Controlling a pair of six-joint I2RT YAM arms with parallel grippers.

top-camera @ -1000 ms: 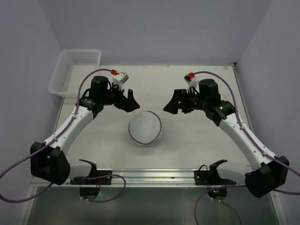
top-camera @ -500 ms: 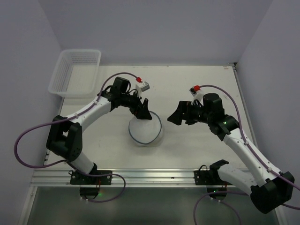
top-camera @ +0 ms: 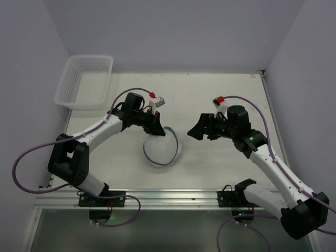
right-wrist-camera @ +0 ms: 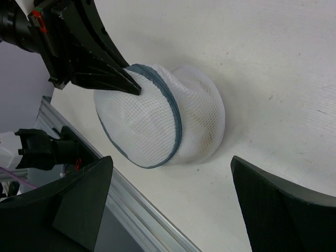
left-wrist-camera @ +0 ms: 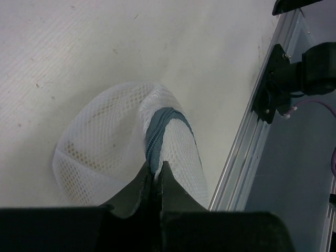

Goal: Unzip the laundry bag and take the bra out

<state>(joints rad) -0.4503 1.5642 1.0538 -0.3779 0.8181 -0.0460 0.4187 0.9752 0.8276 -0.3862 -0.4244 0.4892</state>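
The laundry bag (top-camera: 164,148), a round white mesh pouch with a grey-blue zipper line round its rim, lies at the table's middle. My left gripper (top-camera: 158,131) is shut on the far-left part of that rim. In the left wrist view the fingertips (left-wrist-camera: 148,170) pinch the zipper band (left-wrist-camera: 157,131), which stands up in a fold. In the right wrist view the laundry bag (right-wrist-camera: 157,118) sits tilted, with the left gripper (right-wrist-camera: 134,86) at its upper edge. My right gripper (top-camera: 197,128) hangs open just right of the bag, touching nothing. The bra is hidden; only a faint tan tint shows through the mesh.
A white slatted plastic basket (top-camera: 84,79) stands at the far left corner. A metal rail (top-camera: 168,197) with arm mounts runs along the near edge, close below the bag. Purple cables trail from both arms.
My left arm swung in to the bag, and its jaws went from wide open to shut on the zipper rim. The right arm lowered slightly toward the bag, then held still.
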